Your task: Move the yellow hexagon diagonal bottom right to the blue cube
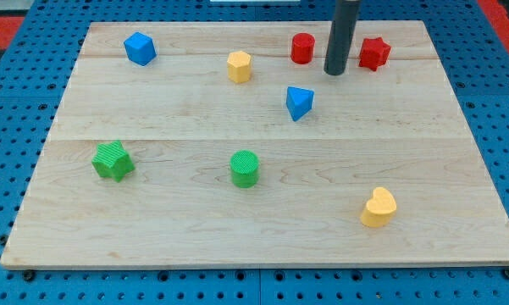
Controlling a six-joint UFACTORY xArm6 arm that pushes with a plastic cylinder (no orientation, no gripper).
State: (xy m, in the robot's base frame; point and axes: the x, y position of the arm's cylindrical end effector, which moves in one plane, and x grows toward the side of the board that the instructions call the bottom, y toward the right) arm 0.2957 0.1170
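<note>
Rod end effector, dark and straight, no jaws to open or close and nothing held: my tip (335, 73) rests near the view's top of the pale wooden board (457, 229), touching no block. Small red cylinder block (302, 48) sits just to the view's left of the rod; small red star-shaped block (373, 52) sits just to its right; the tip stands between the two, slightly lower in the view. Small yellow hexagon block (239, 66), the task's thing, lies further to the tip's left, beyond the red cylinder and at about the tip's height in the view. Blue cube block (140, 48) lies well to the left again, near the board's upper left corner; the hexagon already sits to its lower right, yet well apart. Blue wedge-like block (299, 102) lies just below and left of the tip. Green star block (113, 161), green cylinder block (245, 169) and yellow heart block (378, 207) lie far below. Hazards, as judged: a straight leftward sweep risks clipping the red cylinder; a low detour risks nudging the blue wedge; an off-centre contact may spin the hexagon aside; an overlong push may drive it into the cube or off the top edge.
</note>
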